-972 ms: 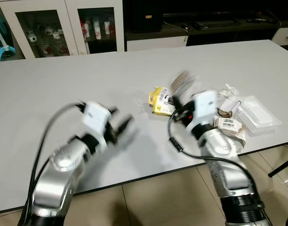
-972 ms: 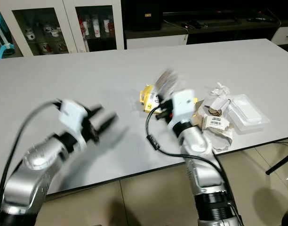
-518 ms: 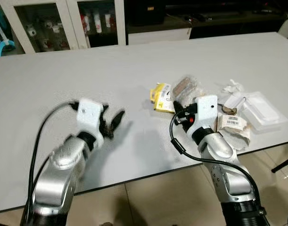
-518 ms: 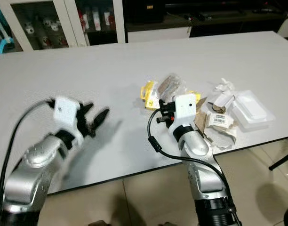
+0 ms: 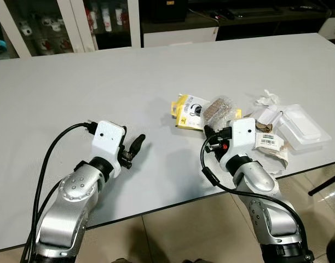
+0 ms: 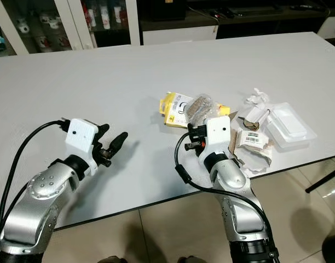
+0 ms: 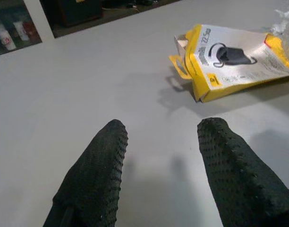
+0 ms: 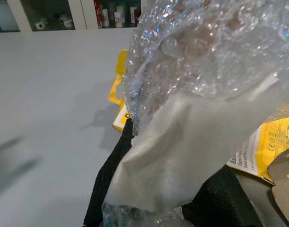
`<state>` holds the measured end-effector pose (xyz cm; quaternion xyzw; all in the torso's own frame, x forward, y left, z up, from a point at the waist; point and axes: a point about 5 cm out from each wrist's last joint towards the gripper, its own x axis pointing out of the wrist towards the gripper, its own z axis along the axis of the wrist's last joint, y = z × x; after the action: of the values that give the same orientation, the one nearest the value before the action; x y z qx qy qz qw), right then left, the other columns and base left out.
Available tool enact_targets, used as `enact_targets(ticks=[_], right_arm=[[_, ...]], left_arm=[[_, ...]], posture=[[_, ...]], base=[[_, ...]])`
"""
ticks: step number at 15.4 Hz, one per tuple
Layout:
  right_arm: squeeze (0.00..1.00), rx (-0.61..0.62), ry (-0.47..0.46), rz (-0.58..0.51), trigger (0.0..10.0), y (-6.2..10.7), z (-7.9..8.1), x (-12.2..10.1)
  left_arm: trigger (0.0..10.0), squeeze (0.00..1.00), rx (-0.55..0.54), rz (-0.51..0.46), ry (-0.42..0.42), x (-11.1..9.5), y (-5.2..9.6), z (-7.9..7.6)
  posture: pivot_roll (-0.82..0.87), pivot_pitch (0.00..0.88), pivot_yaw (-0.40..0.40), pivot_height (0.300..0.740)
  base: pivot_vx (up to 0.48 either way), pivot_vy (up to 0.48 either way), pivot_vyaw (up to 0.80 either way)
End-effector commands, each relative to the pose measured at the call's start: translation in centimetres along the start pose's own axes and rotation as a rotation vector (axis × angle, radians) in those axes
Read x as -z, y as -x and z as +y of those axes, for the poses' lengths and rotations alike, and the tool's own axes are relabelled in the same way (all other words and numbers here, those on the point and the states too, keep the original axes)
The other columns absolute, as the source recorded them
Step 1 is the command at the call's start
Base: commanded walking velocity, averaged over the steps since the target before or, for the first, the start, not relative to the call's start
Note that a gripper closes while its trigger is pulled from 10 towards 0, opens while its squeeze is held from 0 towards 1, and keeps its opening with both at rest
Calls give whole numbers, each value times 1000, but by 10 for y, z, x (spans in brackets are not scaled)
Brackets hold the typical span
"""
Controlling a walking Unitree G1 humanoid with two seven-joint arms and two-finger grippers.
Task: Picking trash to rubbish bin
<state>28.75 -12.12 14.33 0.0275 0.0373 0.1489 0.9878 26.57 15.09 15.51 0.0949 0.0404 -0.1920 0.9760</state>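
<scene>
wide grey table point(image 5: 102, 71) under everything. trash heap at three o'clock: clear plastic tray point(image 5: 301, 127), torn paper point(image 5: 271, 147), yellow card pack point(image 5: 188, 111). left gripper point(image 7: 158, 142) at nine o'clock, fingers apart, empty, low over bare tabletop. right gripper point(image 8: 154, 208) clamped, seemingly, on bubble wrap point(image 8: 201, 61) at centre. loose hold likely; could slip out mid-carry, or snag and drag the yellow pack along.

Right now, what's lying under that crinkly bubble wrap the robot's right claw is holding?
Under the bubble wrap held by the right gripper lies the yellow package, flat on the white table. Its middle is covered by the wrap, so anything beneath there is hidden.
</scene>
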Motion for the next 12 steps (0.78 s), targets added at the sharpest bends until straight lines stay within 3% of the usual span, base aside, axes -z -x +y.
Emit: enact_targets(ticks=[1, 7, 12], right_arm=[[0, 2, -7, 5, 10000, 2, -1, -1], [0, 22, -18, 19, 10000, 5, -2, 3], [0, 33, -12, 28, 10000, 10, -5, 4]], left_arm=[[10000, 0, 3, 13, -9, 1, 2, -4], [10000, 0, 35, 36, -24, 3, 2, -6], [10000, 0, 42, 41, -24, 4, 1, -5]], posture=[[2, 90, -50, 740], [-1, 98, -37, 740], [-13, 92, -38, 740]], base=[[0, 0, 0], [0, 0, 0], [-257, 0, 0]])
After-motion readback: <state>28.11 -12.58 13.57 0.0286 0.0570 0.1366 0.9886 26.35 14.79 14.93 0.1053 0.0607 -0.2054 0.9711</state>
